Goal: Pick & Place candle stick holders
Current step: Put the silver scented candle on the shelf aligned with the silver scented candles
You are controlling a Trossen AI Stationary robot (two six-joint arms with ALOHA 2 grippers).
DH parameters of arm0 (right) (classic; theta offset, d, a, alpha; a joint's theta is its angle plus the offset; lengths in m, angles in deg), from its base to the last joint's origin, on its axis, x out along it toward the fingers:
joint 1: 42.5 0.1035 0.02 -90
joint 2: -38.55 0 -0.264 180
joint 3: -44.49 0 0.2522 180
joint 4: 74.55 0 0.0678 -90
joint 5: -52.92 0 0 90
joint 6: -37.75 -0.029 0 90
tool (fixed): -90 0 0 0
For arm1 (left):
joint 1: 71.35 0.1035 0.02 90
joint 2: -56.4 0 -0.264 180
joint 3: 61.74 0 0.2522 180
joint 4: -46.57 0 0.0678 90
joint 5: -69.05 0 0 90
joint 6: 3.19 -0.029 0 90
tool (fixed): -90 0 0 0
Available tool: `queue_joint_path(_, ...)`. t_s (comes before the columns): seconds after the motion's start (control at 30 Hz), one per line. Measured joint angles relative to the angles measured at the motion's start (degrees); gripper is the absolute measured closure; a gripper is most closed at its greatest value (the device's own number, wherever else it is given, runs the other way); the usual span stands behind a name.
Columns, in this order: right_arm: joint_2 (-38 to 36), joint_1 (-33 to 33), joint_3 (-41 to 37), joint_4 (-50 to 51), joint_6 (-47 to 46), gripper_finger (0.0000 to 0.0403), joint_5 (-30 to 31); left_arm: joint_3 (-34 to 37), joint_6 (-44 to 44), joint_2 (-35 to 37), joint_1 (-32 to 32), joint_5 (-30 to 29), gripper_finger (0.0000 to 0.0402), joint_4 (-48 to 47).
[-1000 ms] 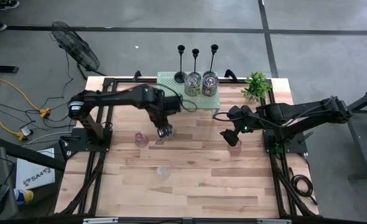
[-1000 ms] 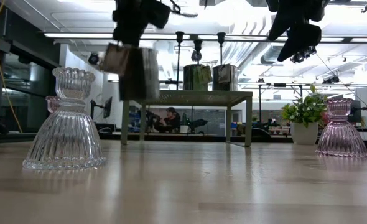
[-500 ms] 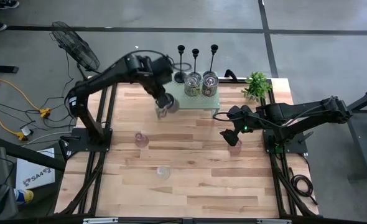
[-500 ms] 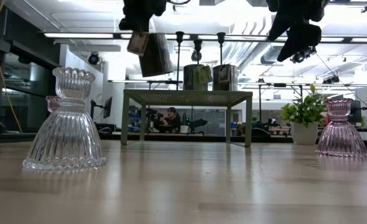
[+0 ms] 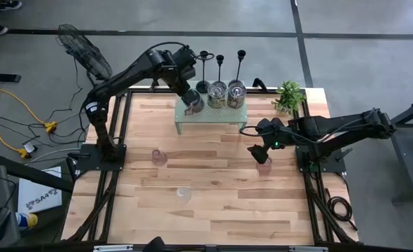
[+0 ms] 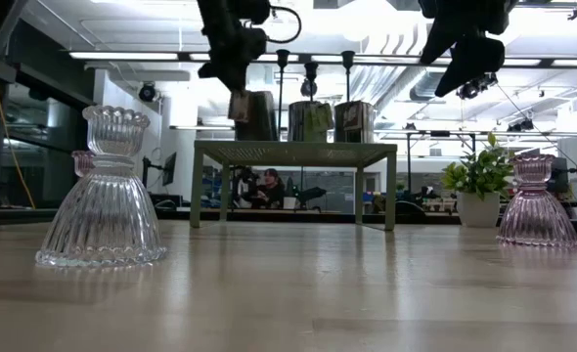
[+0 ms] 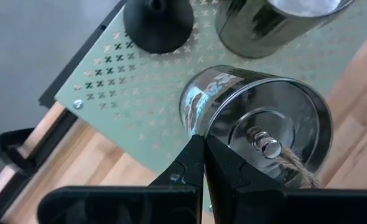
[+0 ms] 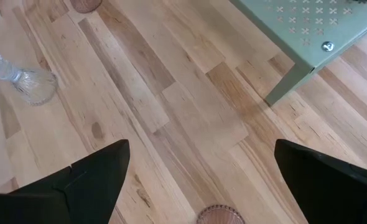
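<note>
My left gripper (image 5: 190, 99) is shut on a silvery glass jar (image 7: 258, 130), which hangs over the left end of the pale green shelf (image 5: 192, 122). On the shelf stand two more silvery jars (image 5: 217, 94) (image 5: 236, 92), with three black candlesticks (image 5: 220, 66) behind them on round bases. My right gripper (image 5: 259, 152) hangs open over a pink glass holder (image 5: 264, 166) that stands on the table. Another pink holder (image 5: 159, 157) and a clear one (image 5: 184, 193) stand on their wide bases farther left. My left gripper holds the jar by the edge of its round end (image 7: 199, 127), the shut fingertips (image 7: 196, 155) meeting at that rim. The fingers slant steeply down from above. The jar (image 6: 254, 115) hangs tilted below them, close over the shelf top; whether it touches the shelf I cannot tell.
A small leafy plant (image 5: 288, 96) stands at the table's far right corner. The shelf's legs (image 8: 289, 81) reach down to the wooden top. Bare wood lies across the near half of the table (image 5: 213, 217). A fan (image 5: 84, 52) stands on the floor beyond the far left corner.
My left gripper has swung from over the table's middle toward the far edge and a little up, rolling as it went, and has carried the jar to above the shelf's left end. It has stayed shut on the jar throughout.
</note>
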State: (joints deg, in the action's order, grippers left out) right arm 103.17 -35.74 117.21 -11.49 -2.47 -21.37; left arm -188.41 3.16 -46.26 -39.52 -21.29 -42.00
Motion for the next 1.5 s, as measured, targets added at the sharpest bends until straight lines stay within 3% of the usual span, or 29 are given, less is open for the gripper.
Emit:
queue_joint_path(0.3,0.00,-0.02,0.00,0.00,0.93,0.0011,2.16,-0.02,1.06,-2.22,0.05,-0.16,0.0401,2.47)
queue_joint_path(0.57,0.00,-0.01,0.00,0.00,0.95,0.0011,2.18,0.00,2.89,-2.29,0.05,-4.49,0.0401,5.18)
queue_joint_path(1.5,0.00,0.00,0.00,-0.07,-0.98,0.0011,2.09,0.09,7.39,-3.28,-0.06,-6.68,0.0401,7.55)
